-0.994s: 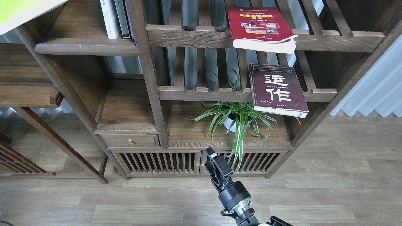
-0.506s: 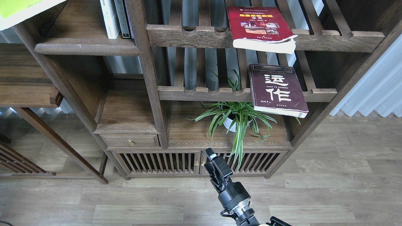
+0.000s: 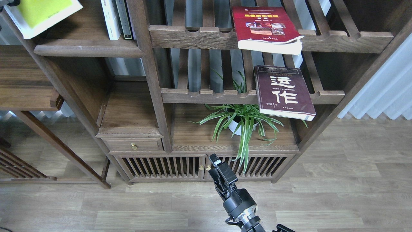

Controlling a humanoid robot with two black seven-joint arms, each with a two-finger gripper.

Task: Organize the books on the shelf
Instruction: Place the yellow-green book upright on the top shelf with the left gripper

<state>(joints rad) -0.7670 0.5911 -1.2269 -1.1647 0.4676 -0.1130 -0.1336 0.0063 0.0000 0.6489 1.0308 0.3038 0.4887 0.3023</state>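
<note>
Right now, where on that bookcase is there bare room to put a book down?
The solid shelf is bare to the left of the upright books, and so is the cubby above the drawer. The plant crowds the lower middle shelf.

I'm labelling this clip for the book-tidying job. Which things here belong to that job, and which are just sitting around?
Part of the job:
- yellow-green book, top left
- red book on the upper slatted rack
- maroon book on the lower slatted rack
- flat shelf board

Just there:
- potted plant
- upright white and dark books
- drawer
</note>
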